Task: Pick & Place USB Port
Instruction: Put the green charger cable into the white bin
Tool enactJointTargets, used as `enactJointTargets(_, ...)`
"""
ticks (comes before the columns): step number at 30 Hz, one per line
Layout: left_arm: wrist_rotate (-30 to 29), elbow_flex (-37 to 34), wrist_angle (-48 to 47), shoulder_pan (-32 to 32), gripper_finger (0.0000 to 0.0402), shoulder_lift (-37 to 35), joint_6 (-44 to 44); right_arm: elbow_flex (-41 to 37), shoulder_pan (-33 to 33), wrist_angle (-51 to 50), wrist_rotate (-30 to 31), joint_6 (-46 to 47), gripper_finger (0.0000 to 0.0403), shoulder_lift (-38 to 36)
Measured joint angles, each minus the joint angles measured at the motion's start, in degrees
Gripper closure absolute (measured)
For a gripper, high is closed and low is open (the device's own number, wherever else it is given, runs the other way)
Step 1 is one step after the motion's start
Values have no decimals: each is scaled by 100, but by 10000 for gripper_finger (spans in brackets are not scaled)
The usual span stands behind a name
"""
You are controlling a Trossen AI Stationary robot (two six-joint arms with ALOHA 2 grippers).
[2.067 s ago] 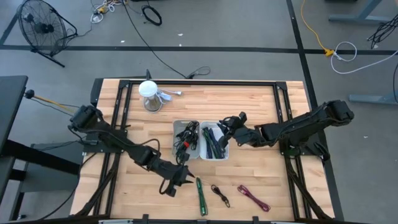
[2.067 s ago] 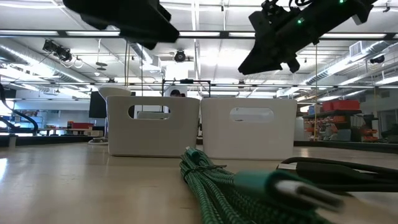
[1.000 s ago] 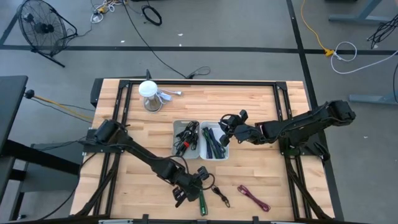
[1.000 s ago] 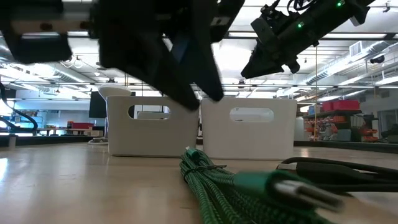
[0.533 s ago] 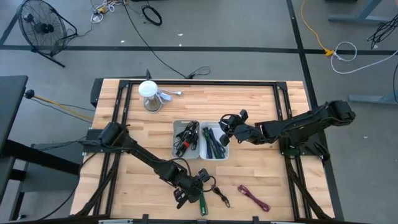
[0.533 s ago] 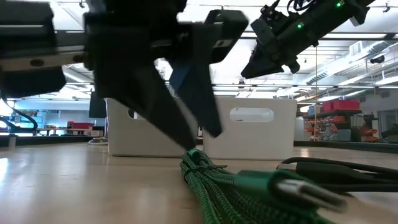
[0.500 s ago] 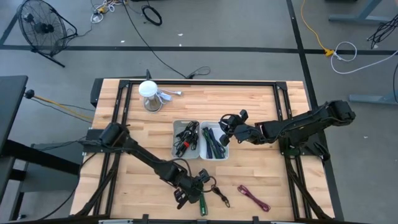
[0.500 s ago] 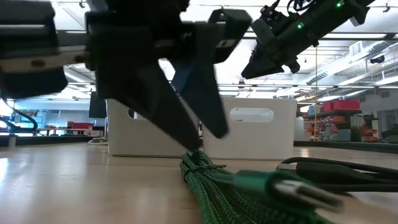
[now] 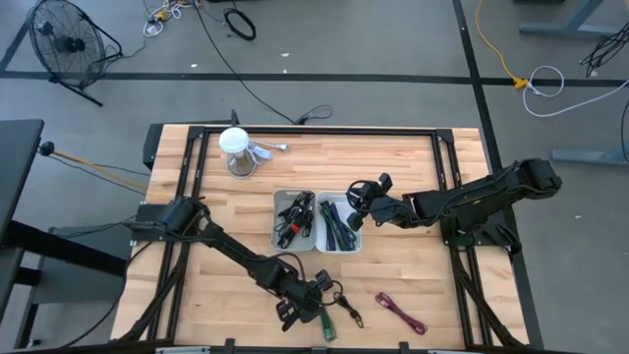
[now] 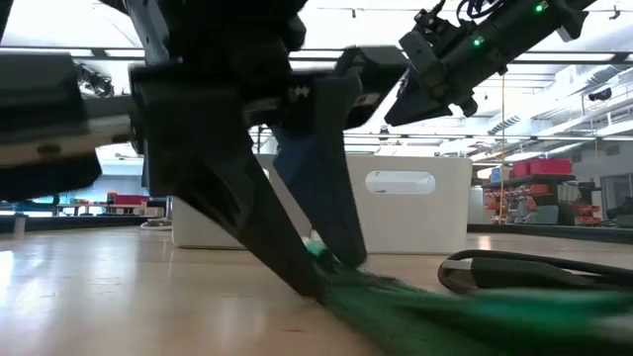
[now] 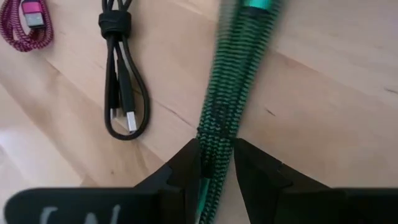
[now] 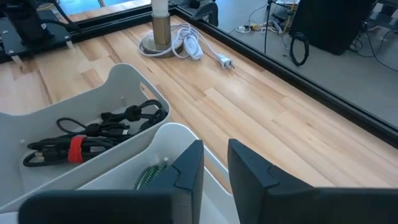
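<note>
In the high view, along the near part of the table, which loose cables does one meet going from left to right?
Green cable, in the left claw → black cable → magenta cable.

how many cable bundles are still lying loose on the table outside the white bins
3. The green cable sits between the left gripper fingers, the black cable lies beside it, and the pink cable is farthest right. Others may be hidden under the arm.

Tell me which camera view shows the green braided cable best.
The left wrist view: the green braided cable fills it, running between the left gripper fingers. The low view shows it as a blur, the high view mostly hides it under the arm, and the right wrist view misses it.
</note>
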Motion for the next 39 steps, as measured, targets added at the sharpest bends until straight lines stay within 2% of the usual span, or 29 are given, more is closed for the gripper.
enactJointTargets(8,-24,6,119,85,298,116,-45,0,0,-11,0,0,328,0)
enactJointTargets(11,-27,2,138,158,302,127,-363,0,-2,-15,0,3,328,0)
enactJointTargets(13,-19,0,95,196,317,136,-585,0,-2,-18,-4,4,327,0)
enactJointTargets(17,-92,4,21,249,379,152,-799,0,-2,-19,-2,8,328,0)
enactJointTargets(22,-139,-4,51,274,379,144,-1312,0,-2,-23,-2,2,328,0)
enactJointTargets(26,363,-29,10,329,379,0,-1836,0,-4,-68,-2,2,327,0)
enactJointTargets(30,485,-52,-284,267,379,-199,-2120,0,-4,-115,0,-89,328,0)
enactJointTargets(36,442,-49,-493,136,379,-670,-2470,0,-58,-140,-1,-107,328,0)
enactJointTargets(39,153,-44,-566,109,379,-1040,-2708,0,-124,-154,0,-110,328,0)
